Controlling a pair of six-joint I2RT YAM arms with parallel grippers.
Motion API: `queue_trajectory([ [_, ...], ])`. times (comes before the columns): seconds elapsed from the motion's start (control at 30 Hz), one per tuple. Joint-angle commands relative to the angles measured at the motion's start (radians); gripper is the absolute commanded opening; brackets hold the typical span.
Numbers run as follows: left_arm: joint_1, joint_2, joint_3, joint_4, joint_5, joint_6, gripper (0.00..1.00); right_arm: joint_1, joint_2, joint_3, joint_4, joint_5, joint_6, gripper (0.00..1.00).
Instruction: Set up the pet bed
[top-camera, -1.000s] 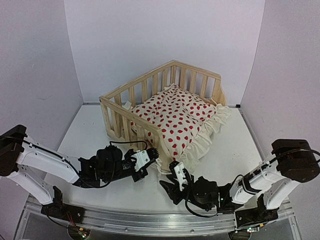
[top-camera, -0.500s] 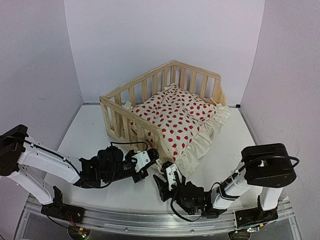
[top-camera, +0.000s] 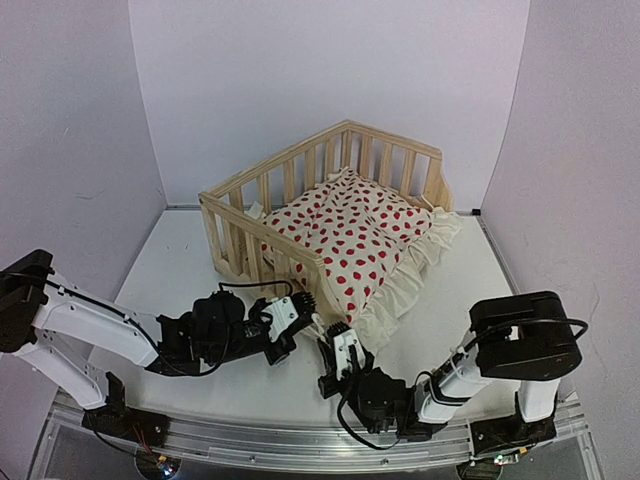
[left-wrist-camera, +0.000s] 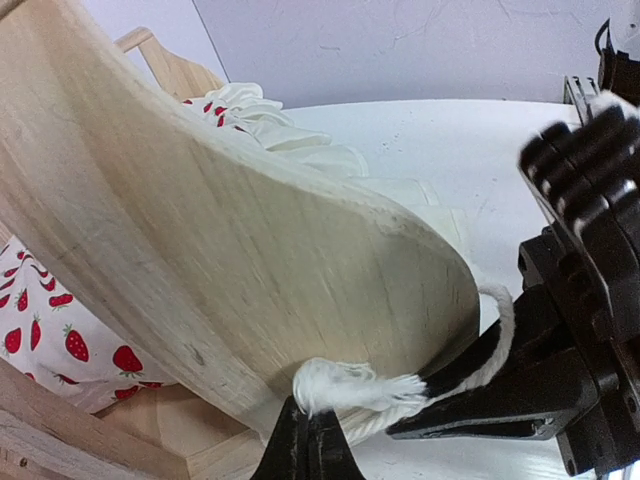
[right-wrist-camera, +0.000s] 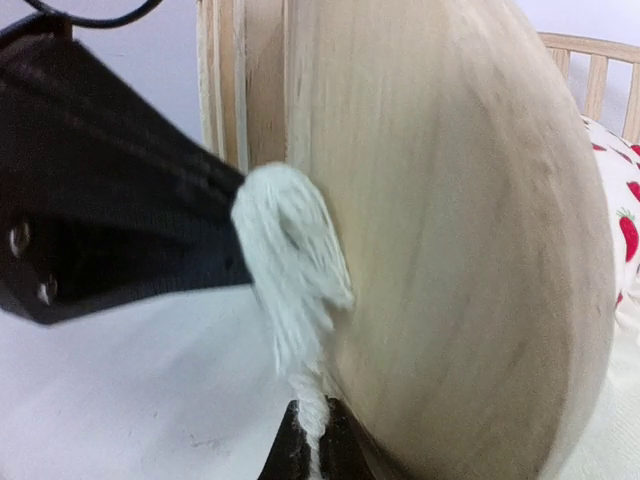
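The pet bed (top-camera: 235, 232) stands mid-surface, with its open side toward my right arm. Its red-dotted cushion (top-camera: 350, 235) lies inside, the ruffle spilling over the open edge onto the surface (top-camera: 170, 280). One tie string (left-wrist-camera: 350, 388) passes round the near rounded rail end. My left jaws pinch its frayed tip, and my right jaws are closed on the cord lower down. For a sound knot, I judge the cord should be drawn taut against the wood so it cannot slip off.

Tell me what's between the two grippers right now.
A short stretch of white tie string, lying by the pet bed; both wrist views show it.
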Motion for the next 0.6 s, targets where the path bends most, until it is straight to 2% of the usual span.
queue_trajectory([
  [0.0, -0.001, -0.064, 0.008, 0.032, -0.034, -0.133, 0.00, -0.006, -0.077, -0.094, -0.009, 0.036, 0.017, 0.00],
  [0.17, -0.002, -0.097, -0.005, 0.032, -0.090, -0.279, 0.00, -0.006, -0.105, -0.155, -0.030, -0.004, 0.032, 0.00],
  [0.27, -0.001, -0.099, -0.005, 0.032, -0.095, -0.309, 0.00, -0.006, -0.121, -0.150, -0.062, -0.023, 0.014, 0.00],
  [0.43, -0.002, -0.112, -0.022, 0.026, -0.005, -0.301, 0.01, -0.009, -0.114, -0.120, -0.071, -0.011, -0.020, 0.00],
  [0.47, -0.002, -0.121, -0.035, 0.026, -0.004, -0.324, 0.10, -0.010, -0.115, -0.117, -0.070, -0.011, -0.022, 0.00],
  [0.5, -0.002, -0.129, -0.049, 0.025, -0.014, -0.361, 0.25, -0.010, -0.117, -0.114, -0.071, -0.010, -0.024, 0.00],
  [0.57, -0.002, -0.152, -0.078, 0.026, -0.034, -0.474, 0.46, -0.010, -0.122, -0.110, -0.071, -0.011, -0.029, 0.00],
])
